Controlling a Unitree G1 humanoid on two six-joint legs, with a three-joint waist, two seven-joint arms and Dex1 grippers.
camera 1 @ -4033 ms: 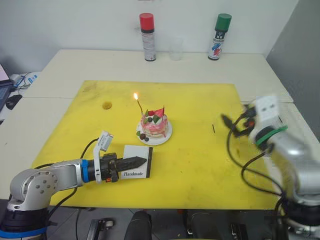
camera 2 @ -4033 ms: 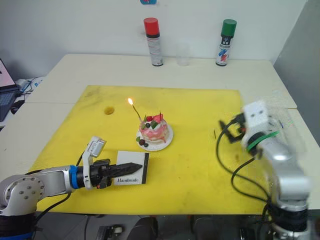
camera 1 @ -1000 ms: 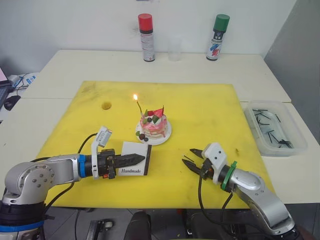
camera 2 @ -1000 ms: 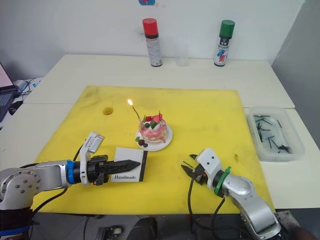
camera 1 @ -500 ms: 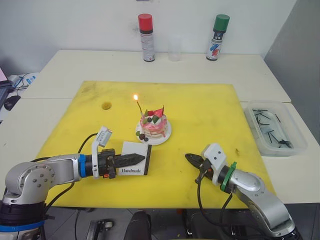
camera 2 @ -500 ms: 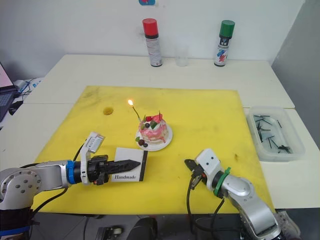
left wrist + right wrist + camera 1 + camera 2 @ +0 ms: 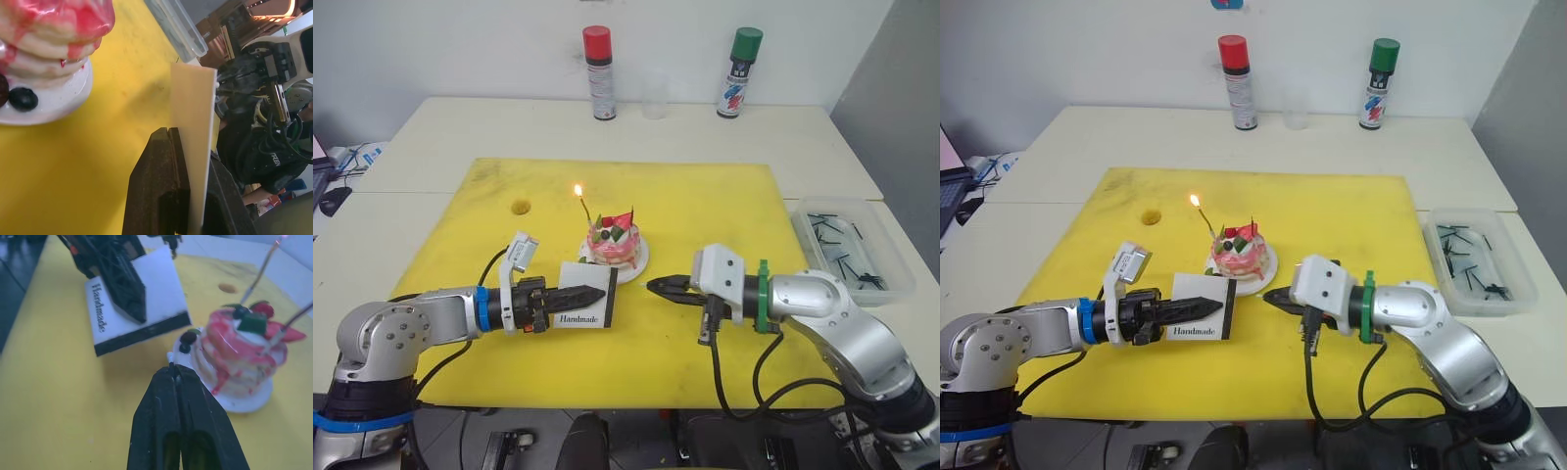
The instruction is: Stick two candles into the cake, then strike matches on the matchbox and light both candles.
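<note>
1. Matchbox [image 7: 586, 305] is clamped edge-up by the left gripper [image 7: 591, 295], long axis 12-to-6, black strip facing 3 o'clock.
2. Cake [image 7: 616, 247] sits at the matchbox's 1 o'clock; the yellowish candle [image 7: 584, 208] is lit and leaning.
3. Right gripper [image 7: 654, 286] is pinched shut; its tip points to 9 o'clock at the strip. Whether a match is held cannot be told.
4. Tray [image 7: 848, 251] of matches sits at 3 o'clock.

Pale table [image 7: 460, 132] bears yellow mat [image 7: 724, 211]; two spray cans [image 7: 599, 61]; clear tray [image 7: 850, 250], seemingly holding matches.

matt card matchbox [image 7: 586, 305], glossy iced cake [image 7: 614, 244]
</note>
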